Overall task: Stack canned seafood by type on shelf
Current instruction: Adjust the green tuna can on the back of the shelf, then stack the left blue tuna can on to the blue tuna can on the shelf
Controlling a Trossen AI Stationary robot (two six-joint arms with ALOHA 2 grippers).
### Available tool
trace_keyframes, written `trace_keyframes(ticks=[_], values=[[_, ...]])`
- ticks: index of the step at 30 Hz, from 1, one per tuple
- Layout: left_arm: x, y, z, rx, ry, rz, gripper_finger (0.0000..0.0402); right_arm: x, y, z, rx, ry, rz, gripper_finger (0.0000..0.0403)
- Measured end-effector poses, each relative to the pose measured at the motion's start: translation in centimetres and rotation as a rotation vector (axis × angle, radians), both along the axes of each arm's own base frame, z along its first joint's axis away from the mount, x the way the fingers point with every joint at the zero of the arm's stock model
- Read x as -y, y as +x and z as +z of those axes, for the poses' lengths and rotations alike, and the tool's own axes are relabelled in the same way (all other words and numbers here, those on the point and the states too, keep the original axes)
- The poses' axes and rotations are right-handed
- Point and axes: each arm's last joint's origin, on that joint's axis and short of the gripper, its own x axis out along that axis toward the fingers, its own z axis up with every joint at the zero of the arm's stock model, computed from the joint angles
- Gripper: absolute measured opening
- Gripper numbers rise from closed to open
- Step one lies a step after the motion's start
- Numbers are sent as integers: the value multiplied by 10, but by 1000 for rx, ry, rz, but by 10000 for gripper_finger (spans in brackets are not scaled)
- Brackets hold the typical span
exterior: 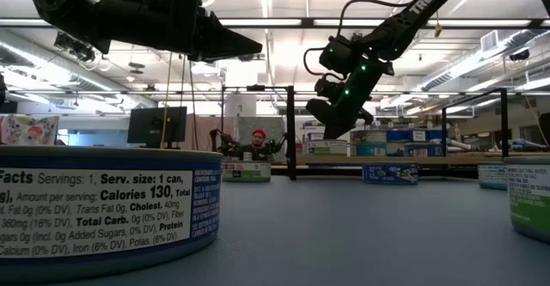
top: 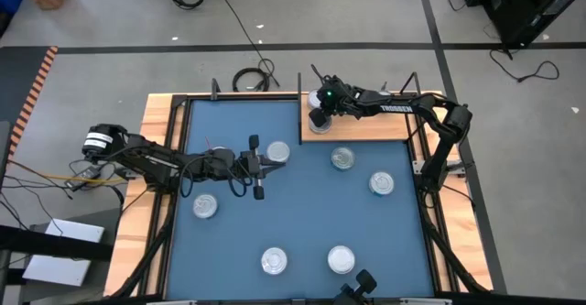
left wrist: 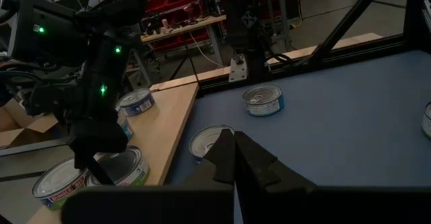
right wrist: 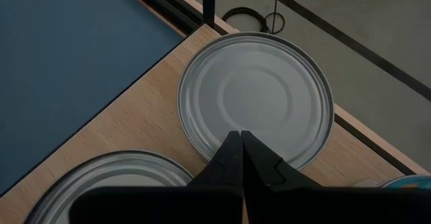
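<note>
White nutrition label on the nearest tin (exterior: pixel 103 213) reads "Calories 130"; both grippers (top: pixel 259 169) (top: pixel 316 113) pressed together.

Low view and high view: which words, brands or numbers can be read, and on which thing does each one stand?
"Facts Servings: 1, Serv. size: 1 can" on the near tin's label, low view.
"Calories 130, Total" on that label.
"Total Carb. 0g (0% DV)" on that label.
"TROSSEN" on the right arm, high view.
Labels on the far tins are too small to read.
</note>
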Motion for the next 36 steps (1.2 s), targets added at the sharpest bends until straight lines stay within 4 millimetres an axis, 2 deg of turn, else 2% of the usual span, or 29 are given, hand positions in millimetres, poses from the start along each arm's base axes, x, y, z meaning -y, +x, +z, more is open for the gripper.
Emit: trace_keyframes(ticks=[8,17,22,36], values=[[0,0,0,3,0,0,4,-1,-2,3,-2,-1,-2,7],[0,0,0,0,0,-1,4,-8,-8,25,21,-41,22,6],[0,0,0,0,-3,0,4,-21,-1,33,16,-88,117,5],[0,0,-3,-34,-4,0,4,-50,19,36,-5,-167,264,1]])
